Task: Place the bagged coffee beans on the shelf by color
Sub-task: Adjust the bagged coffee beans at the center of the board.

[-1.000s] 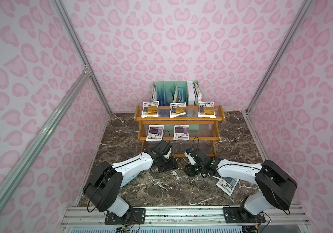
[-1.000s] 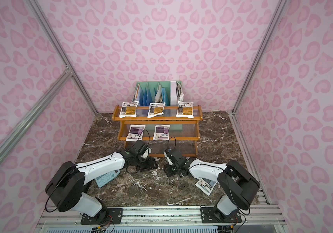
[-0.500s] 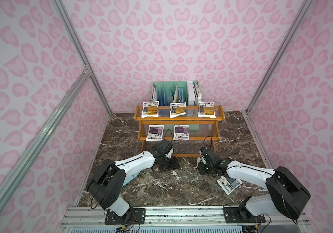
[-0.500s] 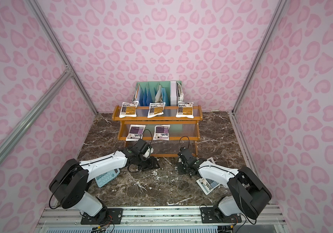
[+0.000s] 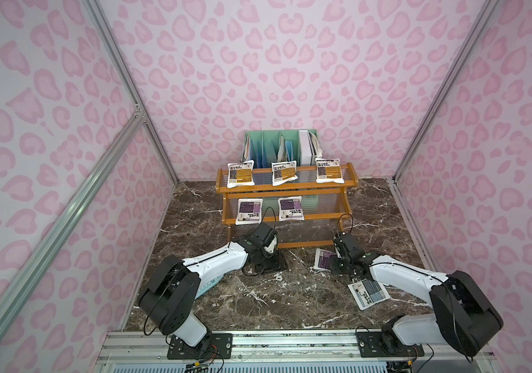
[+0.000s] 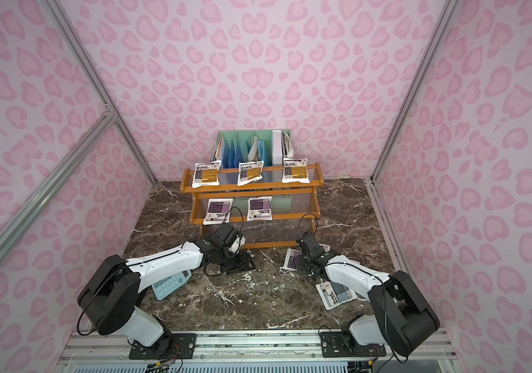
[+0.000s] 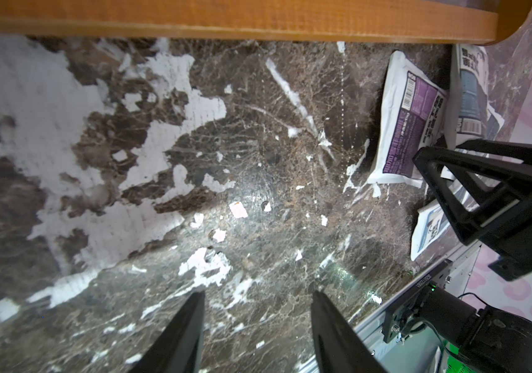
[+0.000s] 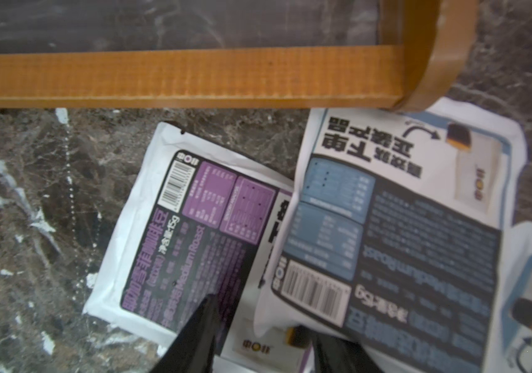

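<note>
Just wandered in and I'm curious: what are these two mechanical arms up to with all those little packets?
Two robot arms are sorting bagged coffee onto the wooden shelf by colour. Three orange pouches sit on its top tier, two purple pouches on the middle one. The right gripper hangs open over a third purple pouch on the table by the shelf's foot, partly covered by a grey-blue pouch. Another grey-blue pouch lies nearer that arm. The left gripper is open and empty, low over the table.
</note>
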